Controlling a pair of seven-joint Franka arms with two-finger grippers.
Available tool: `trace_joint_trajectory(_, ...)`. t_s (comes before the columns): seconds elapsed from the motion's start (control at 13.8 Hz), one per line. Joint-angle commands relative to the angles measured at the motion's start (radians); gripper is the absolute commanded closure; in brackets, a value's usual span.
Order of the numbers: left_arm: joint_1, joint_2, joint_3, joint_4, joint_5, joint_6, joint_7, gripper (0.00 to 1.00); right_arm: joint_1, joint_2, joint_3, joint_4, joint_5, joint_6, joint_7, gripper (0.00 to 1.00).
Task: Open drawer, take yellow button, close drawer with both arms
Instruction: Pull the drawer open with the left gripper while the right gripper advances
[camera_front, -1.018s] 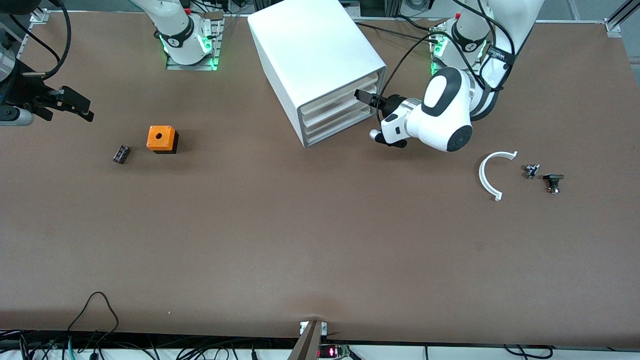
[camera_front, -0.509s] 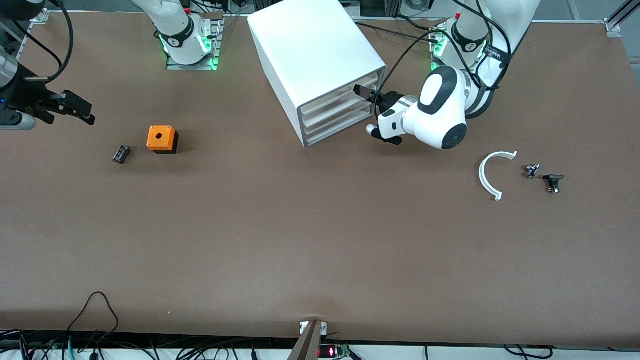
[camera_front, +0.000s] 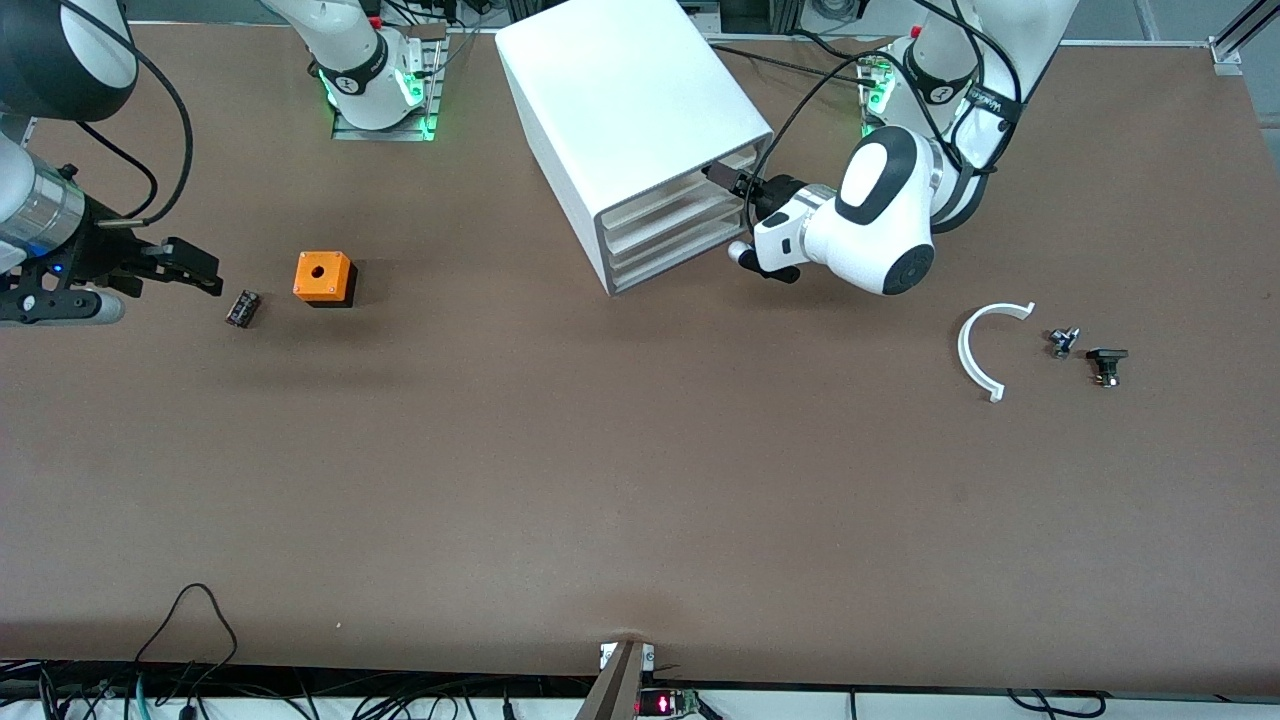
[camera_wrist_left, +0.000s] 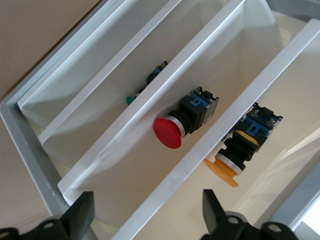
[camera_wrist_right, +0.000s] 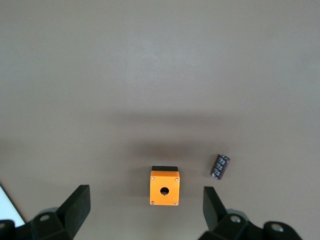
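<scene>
The white cabinet (camera_front: 630, 110) stands near the arms' bases. The drawer (camera_front: 680, 192) is its uppermost tray and sits in the cabinet. My left gripper (camera_front: 722, 180) is at the drawer's front, at the end toward the left arm. In the left wrist view it (camera_wrist_left: 147, 217) is open, and the drawer's front edge (camera_wrist_left: 200, 155) runs between its fingers. The orange-capped button (camera_wrist_left: 226, 167) lies inside that drawer. My right gripper (camera_front: 198, 272) is open and empty, high over the table beside a small dark cylinder (camera_front: 243, 308).
The orange cube with a hole (camera_front: 323, 277) stands beside the dark cylinder and shows in the right wrist view (camera_wrist_right: 164, 187). A red button (camera_wrist_left: 170, 131) and a green one (camera_wrist_left: 131, 99) lie in the lower drawers. A white curved piece (camera_front: 985, 350), a small metal part (camera_front: 1062, 341) and a black knob (camera_front: 1105, 362) lie toward the left arm's end.
My left gripper has moved closer to the uppermost drawer's front. My right gripper has come down and moved toward the dark cylinder and the orange cube.
</scene>
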Motion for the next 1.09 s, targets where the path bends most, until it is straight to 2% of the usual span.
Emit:
trace_joint_trajectory(0.0,0.006,-0.026,-0.009,-0.030,-0.029,0.001,0.028,0.20,-0.002,0.017,-0.005,0.025,0.013,-0.009,-0.008,0.00)
trace_joint_trajectory(0.29,0.005,-0.018,-0.010,-0.062,-0.027,0.070,0.031,0.80,-0.005,0.020,-0.009,0.028,0.059,0.001,-0.009,0.00)
trace_joint_trajectory(0.36,0.005,-0.016,-0.010,-0.064,-0.027,0.087,0.033,0.92,-0.004,0.020,-0.006,0.031,0.060,0.001,-0.006,0.00)
trace_joint_trajectory(0.44,0.005,-0.015,-0.010,-0.064,-0.026,0.096,0.045,0.98,0.002,0.022,-0.005,0.042,0.071,0.000,0.000,0.00)
trace_joint_trajectory(0.58,0.015,-0.016,0.000,-0.061,-0.014,0.113,0.074,1.00,0.006,0.035,-0.002,0.060,0.129,0.000,0.006,0.00)
trace_joint_trajectory(0.73,0.020,-0.021,0.070,-0.042,-0.012,0.116,0.074,1.00,0.013,0.052,-0.003,0.086,0.137,0.000,-0.003,0.00)
trace_joint_trajectory(0.87,0.020,-0.019,0.133,0.002,-0.009,0.136,0.071,1.00,0.019,0.065,0.002,0.089,0.183,0.001,-0.023,0.00)
trace_joint_trajectory(1.02,0.020,-0.021,0.169,0.010,-0.009,0.153,0.073,0.94,0.036,0.080,0.011,0.097,0.238,0.014,-0.034,0.00)
